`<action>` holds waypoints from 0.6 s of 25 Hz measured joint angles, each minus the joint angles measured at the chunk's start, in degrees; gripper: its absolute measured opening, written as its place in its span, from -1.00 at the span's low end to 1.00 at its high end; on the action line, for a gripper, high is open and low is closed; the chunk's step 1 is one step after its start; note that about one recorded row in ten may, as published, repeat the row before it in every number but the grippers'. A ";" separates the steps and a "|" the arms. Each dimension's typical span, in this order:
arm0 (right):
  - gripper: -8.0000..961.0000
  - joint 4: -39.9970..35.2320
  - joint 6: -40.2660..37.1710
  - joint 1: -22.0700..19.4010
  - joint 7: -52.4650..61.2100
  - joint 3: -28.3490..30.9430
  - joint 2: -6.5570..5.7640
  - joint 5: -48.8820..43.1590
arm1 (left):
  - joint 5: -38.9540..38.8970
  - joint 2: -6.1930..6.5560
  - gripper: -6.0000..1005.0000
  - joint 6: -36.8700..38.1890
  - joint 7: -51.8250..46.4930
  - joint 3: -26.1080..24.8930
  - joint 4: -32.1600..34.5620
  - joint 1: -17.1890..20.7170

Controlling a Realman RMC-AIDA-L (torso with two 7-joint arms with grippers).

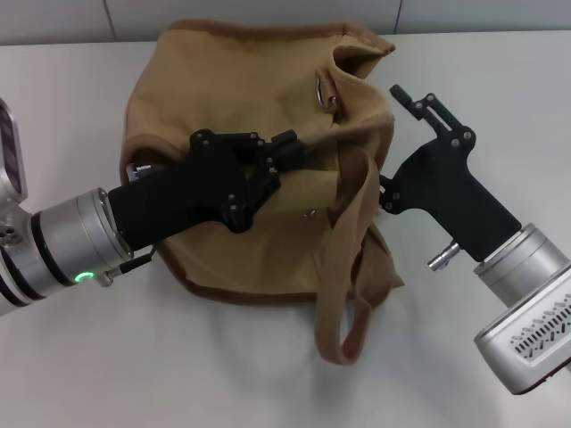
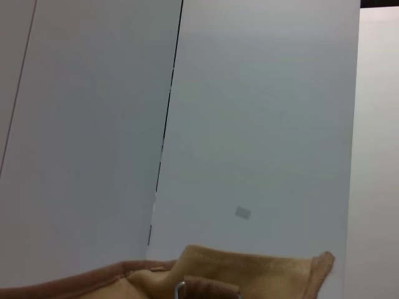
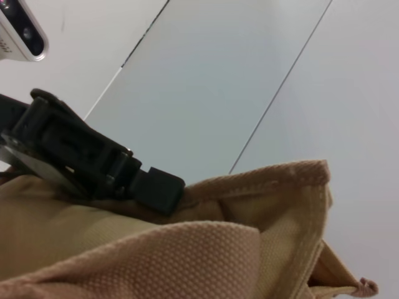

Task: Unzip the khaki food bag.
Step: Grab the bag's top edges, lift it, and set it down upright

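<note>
The khaki food bag (image 1: 268, 236) lies on its side in the middle of the white table (image 1: 107, 357), one wide handle (image 1: 343, 276) draped toward me. My left gripper (image 1: 287, 143) reaches across the bag, fingers pinched together on its top seam. The zipper pull is hidden under them. My right gripper (image 1: 393, 147) stands against the bag's right end, jaws spread wide, one finger (image 1: 406, 96) above and the other by the handle. In the right wrist view the bag (image 3: 187, 261) fills the foreground, with the left gripper (image 3: 159, 187) on its top edge. The left wrist view shows only the bag's rim (image 2: 249, 274).
A metal ring (image 1: 326, 94) hangs at the bag's upper right corner. A grey panelled wall (image 1: 268, 13) runs along the table's far edge, close behind the bag.
</note>
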 joint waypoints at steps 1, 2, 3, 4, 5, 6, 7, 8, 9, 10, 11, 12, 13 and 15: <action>0.54 0.00 0.00 0.00 0.00 0.00 0.00 0.00 | 0.00 0.00 -0.88 0.00 0.00 0.00 -0.01 0.00; 0.46 0.00 0.04 0.05 -0.08 -0.01 0.00 -0.11 | 0.00 0.00 -0.88 0.00 0.00 0.00 -0.01 -0.01; 0.37 -0.03 0.13 0.10 -0.16 0.03 0.00 -0.58 | 0.00 0.00 -0.88 0.00 0.00 0.00 -0.03 -0.02; 0.29 -0.03 0.13 0.10 -0.16 0.03 0.00 -0.58 | 0.00 0.00 -0.88 0.00 0.00 0.00 -0.03 -0.02; 0.20 -0.09 0.15 0.11 -0.17 0.29 0.00 -1.27 | 0.00 0.00 -0.88 0.00 0.00 0.00 -0.07 -0.03; 0.11 -0.09 0.15 0.11 -0.17 0.29 0.00 -1.27 | 0.00 0.00 -0.88 0.00 0.00 0.00 -0.07 -0.03; 0.02 -0.13 0.16 0.11 -0.17 0.36 0.00 -1.45 | 0.00 0.00 -0.88 0.00 0.00 0.00 -0.09 -0.04; -0.06 -0.21 0.17 0.13 -0.18 0.21 0.00 -1.54 | 0.00 0.00 -0.88 0.00 0.00 0.00 -0.11 -0.04; -0.15 -0.25 0.17 0.13 -0.19 0.10 0.00 -1.55 | 0.00 0.00 -0.88 0.00 0.00 0.00 -0.11 -0.04; -0.24 -0.27 0.18 0.13 -0.19 0.03 0.00 -1.56 | 0.00 0.00 -0.88 0.00 0.00 0.00 -0.11 -0.04; -0.28 -0.27 0.18 0.13 -0.19 0.03 0.00 -1.56 | 0.00 0.00 -0.88 0.00 0.00 0.00 -0.11 -0.04; -0.32 -0.29 0.19 0.13 -0.20 0.01 0.00 -1.56 | 0.00 0.00 -0.88 0.01 0.00 0.00 -0.11 -0.04; -0.36 -0.28 0.22 0.13 -0.21 0.01 0.00 -1.57 | 0.00 0.00 -0.88 0.08 0.00 0.00 -0.12 -0.04; -0.44 -0.28 0.23 0.13 -0.21 0.01 0.00 -1.57 | 0.01 0.00 -0.88 0.19 0.00 0.00 -0.15 -0.04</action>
